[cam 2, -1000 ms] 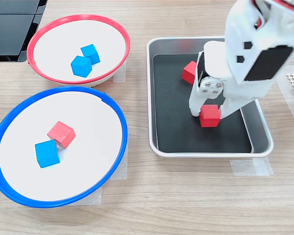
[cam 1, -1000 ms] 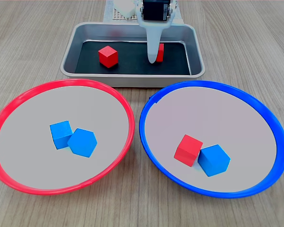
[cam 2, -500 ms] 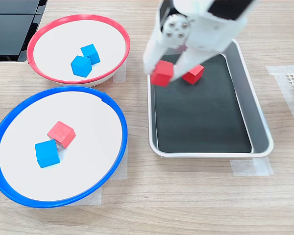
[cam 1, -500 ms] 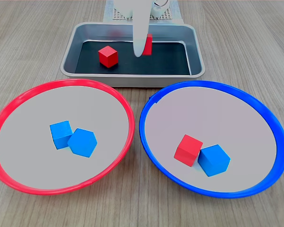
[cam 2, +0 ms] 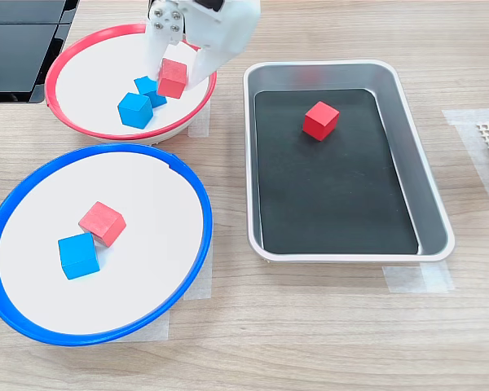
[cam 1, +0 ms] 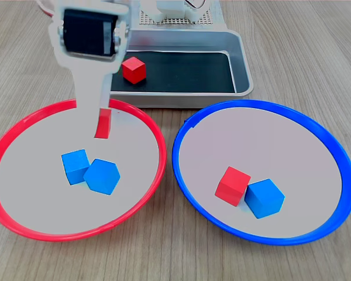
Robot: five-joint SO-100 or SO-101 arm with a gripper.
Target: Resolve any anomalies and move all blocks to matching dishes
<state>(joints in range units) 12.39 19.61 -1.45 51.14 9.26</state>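
Note:
My gripper (cam 1: 102, 126) (cam 2: 173, 79) is shut on a red block (cam 1: 104, 122) (cam 2: 174, 76), held over the far part of the red-rimmed dish (cam 1: 35, 175) (cam 2: 90, 81). In that dish lie two blue blocks (cam 1: 76, 165) (cam 1: 102, 176), touching each other, also seen in the second exterior view (cam 2: 151, 88) (cam 2: 134, 110). The blue-rimmed dish (cam 1: 281, 146) (cam 2: 147, 212) holds a red block (cam 1: 233, 185) (cam 2: 103, 222) against a blue block (cam 1: 264, 198) (cam 2: 78, 255). Another red block (cam 1: 133, 69) (cam 2: 320, 120) sits in the silver tray.
The silver tray (cam 1: 187, 70) (cam 2: 334, 195) with black floor stands behind the dishes in the first exterior view. A white perforated base (cam 1: 175, 17) lies beyond it. A black flat object (cam 2: 16, 41) lies at the second exterior view's top left. Tape strips hold the dishes and the tray.
The gripper lifted a red block out of the tray and carried it across to above the red-rimmed dish. The other blocks have not moved.

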